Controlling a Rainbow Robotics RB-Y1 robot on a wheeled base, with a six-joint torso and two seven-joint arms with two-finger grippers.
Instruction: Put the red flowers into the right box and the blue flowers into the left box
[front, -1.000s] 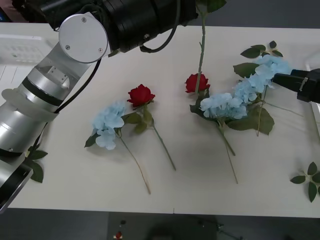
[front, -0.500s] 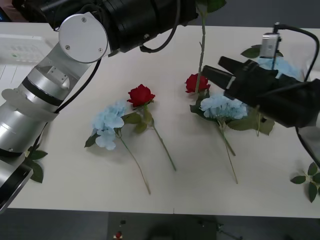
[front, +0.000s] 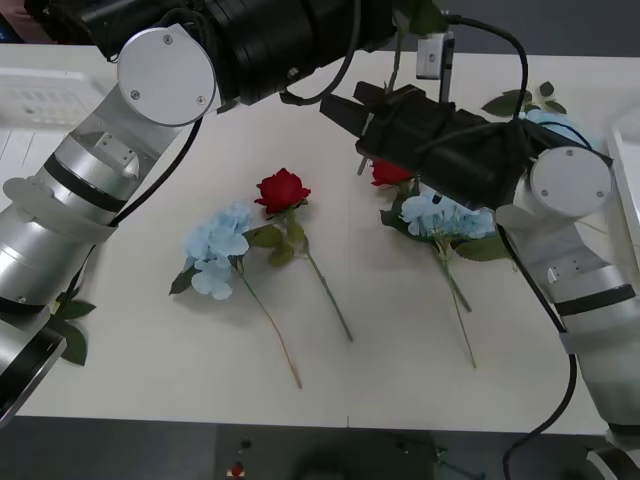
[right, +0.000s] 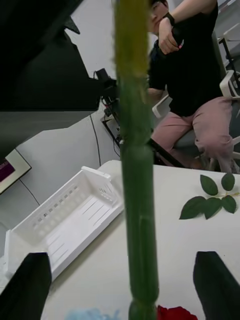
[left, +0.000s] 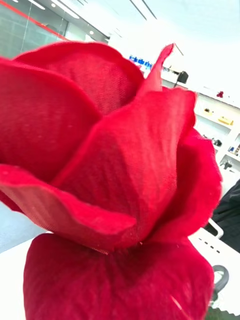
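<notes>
R gripper (front: 345, 105) has swung in from the table's right edge to mid far edge within the last sec. Black fingers are spread, straddling the hanging stem (right: 135, 175), not closed on it. The rose's bloom (left: 110, 175) sits up by the L arm (front: 260, 40) (L grip: can't tell). Looks like a handover toward the right box (front: 622, 150). Blue flowers (front: 220, 248) untouched mid-table.

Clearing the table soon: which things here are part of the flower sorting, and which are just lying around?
Job: red roses, blue flowers, slotted basket, white box rim, right gripper open around a stem.
Lying about: loose leaf sprigs.
</notes>
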